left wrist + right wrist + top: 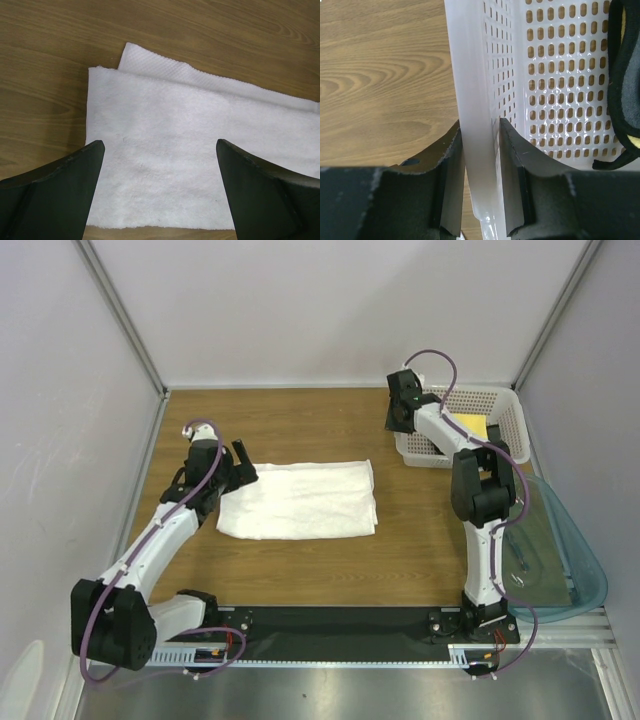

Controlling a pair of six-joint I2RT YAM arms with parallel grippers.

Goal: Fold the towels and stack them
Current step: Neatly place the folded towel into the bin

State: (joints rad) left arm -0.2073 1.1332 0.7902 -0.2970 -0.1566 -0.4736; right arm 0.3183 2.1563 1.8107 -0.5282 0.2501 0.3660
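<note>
The white towel (300, 500) lies folded flat on the desk (300, 430), likely set as the base of the stack, and the left pincer (160, 147) hovers over its left end, jaws wide apart and holding nothing. Well right of the white towel and farther back, the yellow towel (470, 426) sits in the white perforated basket (500, 405), whose wall the right pincer (480, 125) clamps, probably to shift or steady it. That wall stands between pincer and cloth; a translucent blue-green tray (560, 540) lies farther right.
</note>
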